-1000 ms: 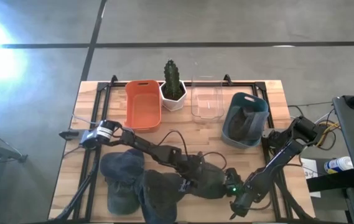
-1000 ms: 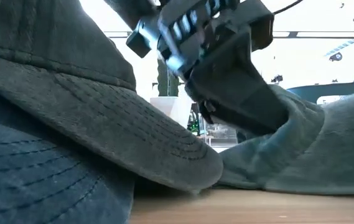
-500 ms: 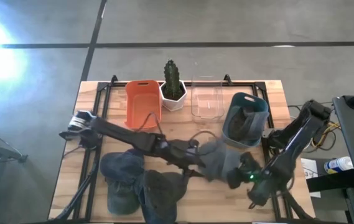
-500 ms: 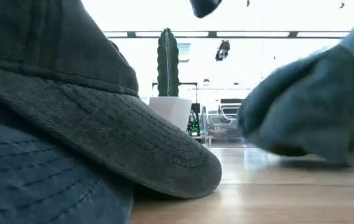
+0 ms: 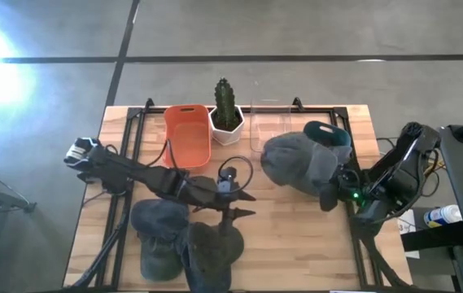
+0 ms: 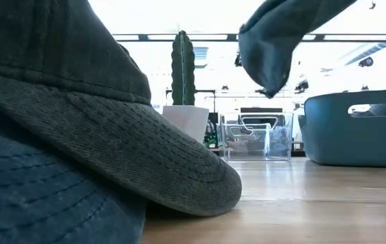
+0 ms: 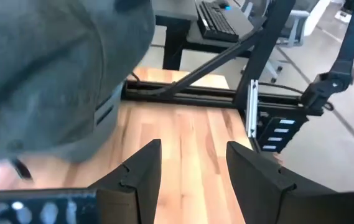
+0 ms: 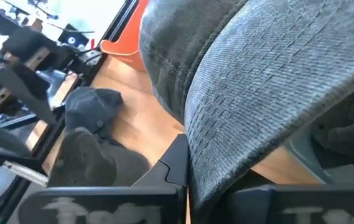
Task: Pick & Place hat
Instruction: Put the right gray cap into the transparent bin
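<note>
A grey cap [image 5: 294,161] hangs in the air over the near left part of the teal bin [image 5: 333,133], held by my right gripper [image 5: 329,194], which is shut on it. In the low view the cap [image 6: 281,37] dangles at the top, above the clear container [image 6: 257,135]. My left gripper [image 5: 249,204] is open over the table's middle, beside the pile of overlapping caps [image 5: 162,236] [image 5: 211,252] on the wood near the near edge. In the left wrist view its fingers [image 7: 140,171] are spread over bare wood, touching nothing. My right gripper pinches the cap's stitched brim [image 8: 226,143] between its two fingers, one finger [image 8: 177,160] showing beside the brim and the other hidden under it. It comes at the brim from the table's near right side. The cap is lifted clear, its crown [image 8: 177,56] stretching away from the fingers.
Along the far edge stand an orange bin [image 5: 187,137], a cactus in a white pot [image 5: 226,114], the clear container [image 5: 268,134] and the teal bin, which holds dark cloth. A dark cap [image 6: 77,149] fills the low view's left. Bare wood lies at the near right [image 5: 296,244].
My right gripper has lifted the grey cap off the table near the near edge and carried it up and toward the far right, over the teal bin. My left gripper has drawn back from the cap toward the table's left and middle.
</note>
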